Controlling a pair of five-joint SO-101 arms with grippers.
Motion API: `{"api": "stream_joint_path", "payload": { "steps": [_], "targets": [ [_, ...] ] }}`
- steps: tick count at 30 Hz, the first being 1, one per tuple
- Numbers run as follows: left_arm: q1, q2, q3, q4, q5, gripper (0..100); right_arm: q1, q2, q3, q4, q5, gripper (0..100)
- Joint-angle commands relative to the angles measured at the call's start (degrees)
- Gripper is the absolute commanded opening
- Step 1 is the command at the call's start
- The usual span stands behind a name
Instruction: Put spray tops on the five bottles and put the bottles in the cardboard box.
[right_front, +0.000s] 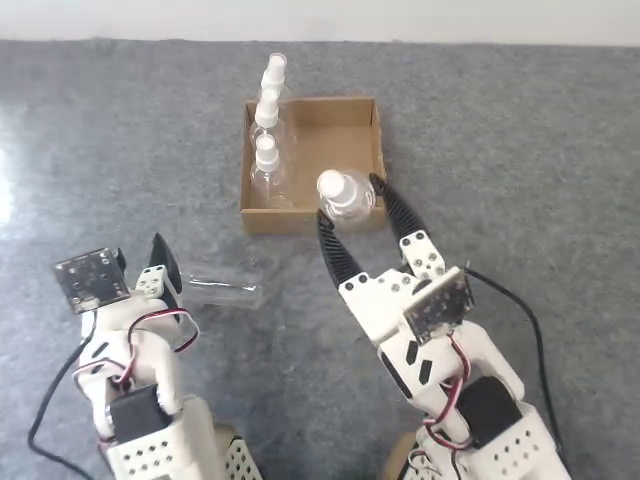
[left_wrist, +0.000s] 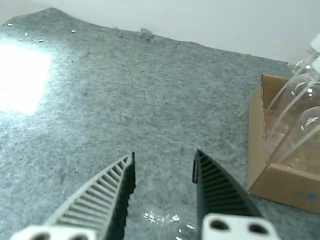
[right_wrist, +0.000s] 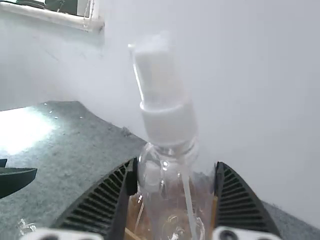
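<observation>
From above: right fingers (right_front: 335, 250) were clamped on a capped bottle (right_front: 345, 195) at the near corner of the box (right_front: 335, 135), so I'd lower it straight before letting go. Left wrist: left fingers (left_wrist: 112, 195) gaped wide, empty, above the last bottle (left_wrist: 162, 220), lying near the box. Right wrist: grip looked centred.

The bottles (right_front: 270, 172) are clear glossy plastic, box (right_front: 280, 220) matt cardboard, table cover (right_front: 520, 150) fuzzy felt.
</observation>
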Motion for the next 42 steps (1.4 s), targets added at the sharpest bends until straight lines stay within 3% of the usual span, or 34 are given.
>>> {"api": "stream_joint_path", "payload": {
  "steps": [1,13,26,32,42],
  "targets": [
    [-0.18,-0.70,-0.22,-1.76,-0.44,18,0.66,-0.75,-5.54,-1.10,0.00,16.5],
    [-0.18,-0.70,-0.22,-1.76,-0.44,18,0.66,0.57,-11.69,-1.71,0.18,16.5],
    [-0.18,-0.70,-0.13,-1.76,-0.53,18,1.01,22.37,-22.77,-2.07,3.08,16.5],
    [-0.26,-0.70,0.22,-1.93,-0.53,18,6.81,30.99,-22.33,-9.63,2.55,16.5],
    [-0.26,-0.70,0.40,-2.11,-0.53,18,12.88,47.96,-22.59,-21.49,-7.47,16.5]
  ]
}}
